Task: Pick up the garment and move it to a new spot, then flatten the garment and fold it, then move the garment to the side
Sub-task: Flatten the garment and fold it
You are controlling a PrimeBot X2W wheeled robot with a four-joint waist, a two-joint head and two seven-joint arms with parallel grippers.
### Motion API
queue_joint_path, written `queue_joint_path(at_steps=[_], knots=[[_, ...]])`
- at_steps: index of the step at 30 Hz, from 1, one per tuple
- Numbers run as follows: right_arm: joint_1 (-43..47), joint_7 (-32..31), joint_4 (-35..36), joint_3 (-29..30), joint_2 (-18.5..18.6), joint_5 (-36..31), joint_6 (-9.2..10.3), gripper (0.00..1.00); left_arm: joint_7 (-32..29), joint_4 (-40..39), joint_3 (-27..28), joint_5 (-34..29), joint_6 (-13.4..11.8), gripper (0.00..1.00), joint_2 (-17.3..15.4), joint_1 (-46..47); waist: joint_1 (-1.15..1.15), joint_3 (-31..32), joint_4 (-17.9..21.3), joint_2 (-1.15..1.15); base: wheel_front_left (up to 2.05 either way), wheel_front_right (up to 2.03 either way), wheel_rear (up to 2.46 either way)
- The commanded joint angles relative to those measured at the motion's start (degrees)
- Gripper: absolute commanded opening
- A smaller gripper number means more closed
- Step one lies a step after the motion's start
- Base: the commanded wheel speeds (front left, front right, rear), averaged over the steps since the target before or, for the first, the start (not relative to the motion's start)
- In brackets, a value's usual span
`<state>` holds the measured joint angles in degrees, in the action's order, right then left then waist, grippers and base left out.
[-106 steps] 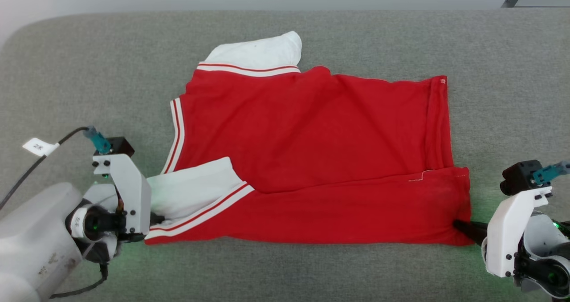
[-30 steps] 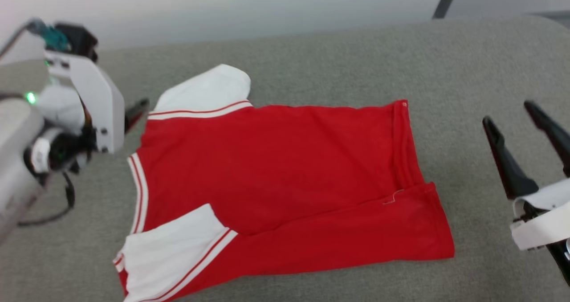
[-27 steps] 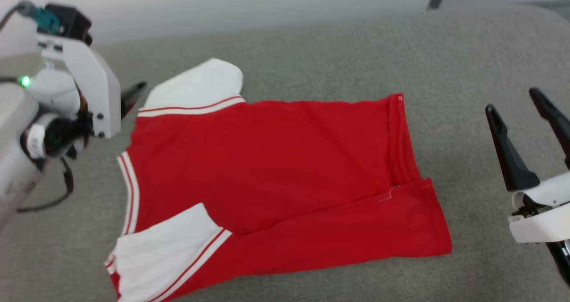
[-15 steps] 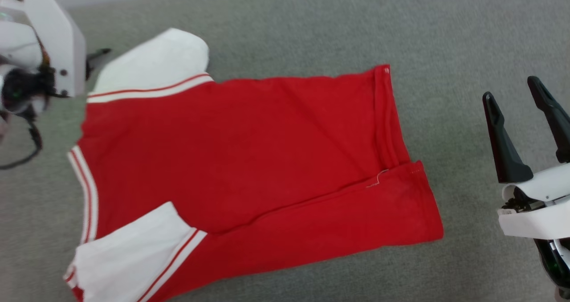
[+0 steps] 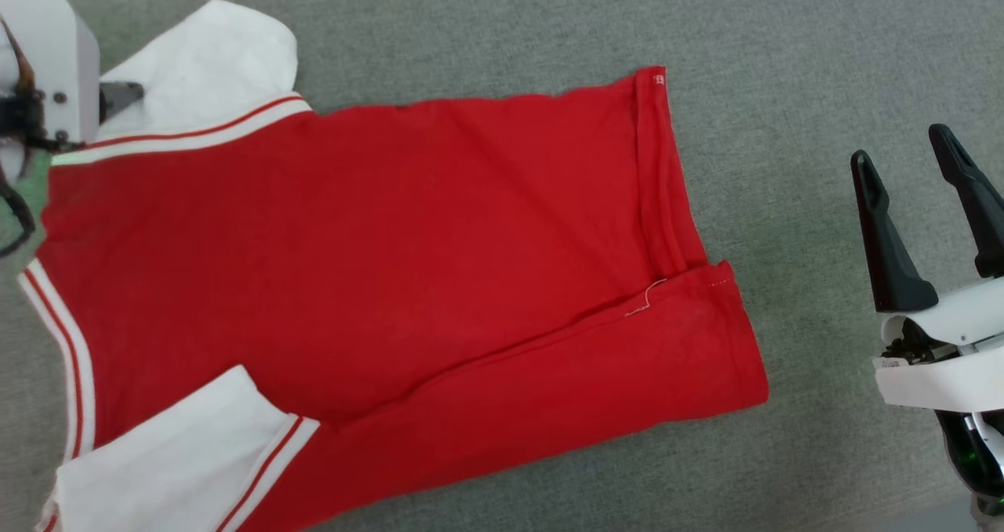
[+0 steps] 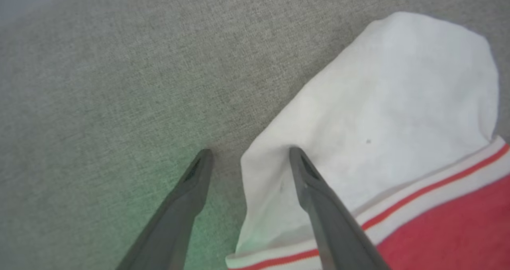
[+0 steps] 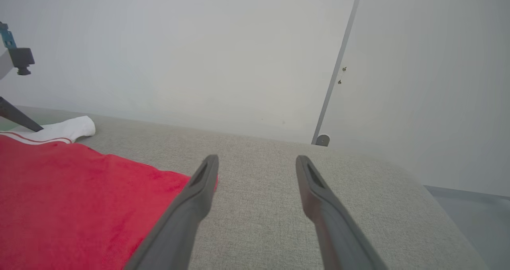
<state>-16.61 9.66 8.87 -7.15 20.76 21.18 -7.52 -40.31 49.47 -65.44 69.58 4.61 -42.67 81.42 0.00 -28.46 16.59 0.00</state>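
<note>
The garment [image 5: 376, 242], a red jersey with white panels and red-white striped trim, lies spread on the grey padded surface [image 5: 784, 61]. Its near long edge is folded over the body. My left gripper [image 5: 118, 96] is open at the far white panel. In the left wrist view this gripper [image 6: 249, 152] straddles the panel's corner [image 6: 378, 102], one finger over the cloth and one over bare padding. My right gripper [image 5: 902, 151] stands open above the padding, right of the hem and apart from it. The right wrist view has this gripper [image 7: 257, 158] beside the red cloth [image 7: 59, 202].
A pale wall [image 7: 199, 43] rises behind the padded surface, with a thin grey strip [image 7: 338, 67] running down it. The surface's rounded corner [image 7: 418, 182] drops to a grey floor [image 7: 478, 222] on the right. The left arm's finger [image 7: 16, 118] touches the far white panel.
The head camera has tipped down and swung, so the whole picture shifted. Both grippers let go of the near edge; the left one went to the far white panel and lowered onto its corner.
</note>
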Motion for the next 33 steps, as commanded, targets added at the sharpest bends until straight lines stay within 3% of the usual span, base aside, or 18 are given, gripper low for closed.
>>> queue_joint_path(at_steps=[1, 8, 10, 11, 12, 13, 21, 33], knots=[[-0.7, 0.4, -0.1, 0.0, -0.2, 0.4, 0.07, 1.00, -0.4, 0.8, -0.5, -0.1, 0.1, 1.00, 0.5, -0.6, 0.00, -0.4, 0.3, 0.00, 0.00, 0.00, 0.00], [-1.0, -0.5, 0.3, 0.1, 0.0, 1.0, 0.07, 1.00, -5.5, 4.7, -1.2, 1.2, -1.2, 1.00, 1.9, -1.5, 0.00, -0.8, 0.3, 0.00, 0.00, 0.00, 0.00], [-1.0, -0.9, 0.6, 0.3, 0.2, 1.3, 0.07, 1.00, -7.4, 5.4, -1.2, 2.1, -1.7, 0.71, 2.6, -2.2, 0.00, -0.8, 0.3, 0.00, 0.00, 0.00, 0.00], [-0.9, -1.2, 0.7, 0.4, 0.3, 1.4, 0.07, 1.00, -8.5, 5.5, -1.1, 2.8, -1.8, 0.37, 3.1, -2.7, 0.00, -0.7, 0.2, 0.00, 0.00, 0.00, 0.00], [-0.9, -1.6, 0.8, 0.4, 0.4, 1.4, 0.07, 1.00, -9.5, 5.6, -1.0, 3.4, -2.0, 0.09, 3.5, -3.0, 0.00, -0.7, 0.2, 0.00, 0.00, 0.00, 0.00], [-0.9, -2.1, 1.0, 0.4, 0.6, 1.5, 0.07, 1.00, -10.4, 5.7, -0.8, 4.0, -2.4, 0.00, 4.0, -3.4, 0.00, -0.7, 0.1, 0.00, 0.00, 0.00, 0.00], [-3.4, -12.1, 2.1, -2.4, 2.6, 7.9, 0.07, 1.00, -6.5, 4.0, 0.9, 4.5, -1.7, 0.00, 4.9, -2.3, 0.00, -1.1, -0.2, 0.00, 0.00, 0.00, 0.00], [-21.3, -42.0, -11.3, -6.4, 1.4, 19.6, 0.05, 1.00, -5.3, 3.3, 1.2, 4.4, -1.6, 0.00, 7.1, -0.7, 0.00, -2.1, -2.4, 0.00, 0.00, 0.00, 0.00]])
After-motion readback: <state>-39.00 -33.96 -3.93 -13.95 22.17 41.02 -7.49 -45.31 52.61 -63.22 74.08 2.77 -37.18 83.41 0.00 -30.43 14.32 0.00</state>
